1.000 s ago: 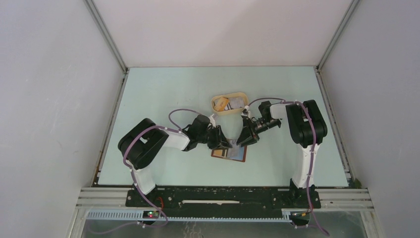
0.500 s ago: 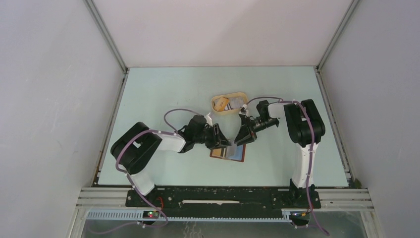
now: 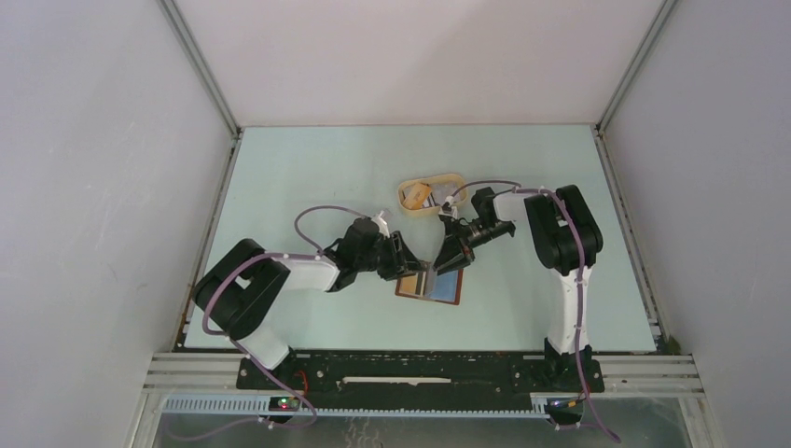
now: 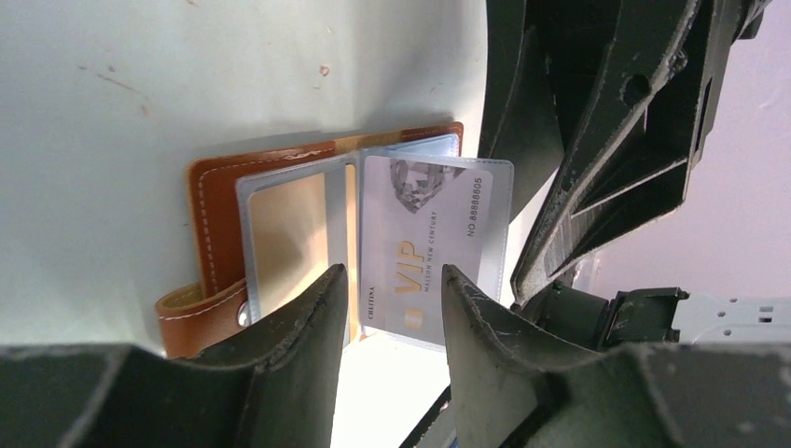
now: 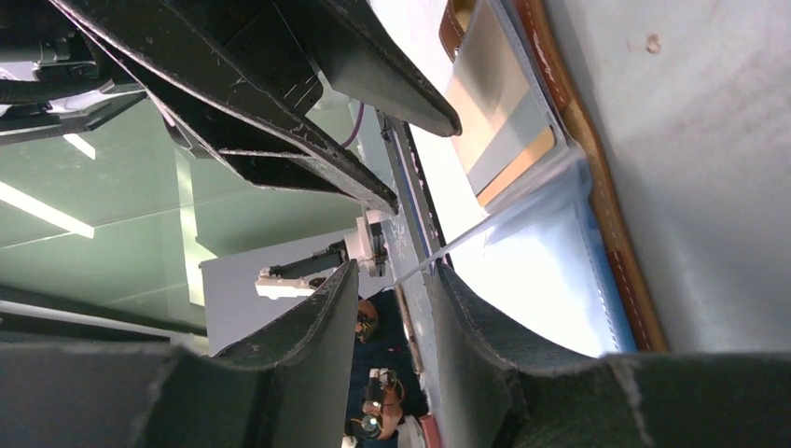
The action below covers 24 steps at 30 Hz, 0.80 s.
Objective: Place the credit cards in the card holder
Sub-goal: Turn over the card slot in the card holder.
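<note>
The left gripper (image 4: 392,273) is hovering spread before the VIP card (image 4: 424,224) in the open card holder (image 4: 213,210); the right gripper (image 5: 398,269), also spread, is seemingly straddling a clear sleeve (image 5: 522,247).

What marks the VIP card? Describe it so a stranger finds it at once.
Near the middle of the green table lies an open brown leather card holder. In it sits a silvery card; unlike the blue card beside it, it shows gold VIP lettering.
</note>
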Each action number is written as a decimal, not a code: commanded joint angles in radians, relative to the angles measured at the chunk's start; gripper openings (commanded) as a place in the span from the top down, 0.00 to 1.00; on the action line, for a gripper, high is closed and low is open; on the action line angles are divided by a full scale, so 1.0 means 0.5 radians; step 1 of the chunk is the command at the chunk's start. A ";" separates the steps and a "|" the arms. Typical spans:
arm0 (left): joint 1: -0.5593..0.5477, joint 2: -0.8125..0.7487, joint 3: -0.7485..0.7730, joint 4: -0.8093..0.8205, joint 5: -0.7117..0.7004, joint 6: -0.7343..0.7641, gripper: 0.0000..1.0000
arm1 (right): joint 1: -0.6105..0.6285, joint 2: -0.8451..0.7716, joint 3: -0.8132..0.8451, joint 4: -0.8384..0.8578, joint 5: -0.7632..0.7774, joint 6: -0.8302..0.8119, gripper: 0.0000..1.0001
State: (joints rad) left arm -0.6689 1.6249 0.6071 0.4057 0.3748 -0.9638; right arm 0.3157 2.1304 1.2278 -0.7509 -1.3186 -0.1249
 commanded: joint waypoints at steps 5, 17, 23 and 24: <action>0.036 -0.089 -0.025 0.007 -0.048 0.011 0.53 | 0.069 0.019 0.101 0.027 -0.040 0.048 0.57; 0.057 -0.028 -0.041 0.104 0.020 -0.037 0.50 | 0.111 0.058 0.134 0.002 -0.074 0.029 0.57; 0.093 -0.004 -0.096 0.229 0.059 -0.105 0.49 | 0.140 0.073 0.169 -0.048 -0.098 -0.017 0.55; 0.095 0.004 -0.099 0.236 0.064 -0.109 0.49 | 0.146 0.075 0.178 -0.059 -0.101 -0.025 0.55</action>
State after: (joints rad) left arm -0.6357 1.6161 0.5819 0.4549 0.3801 -0.9897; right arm 0.3740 2.1620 1.2785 -0.7506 -1.3334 -0.1108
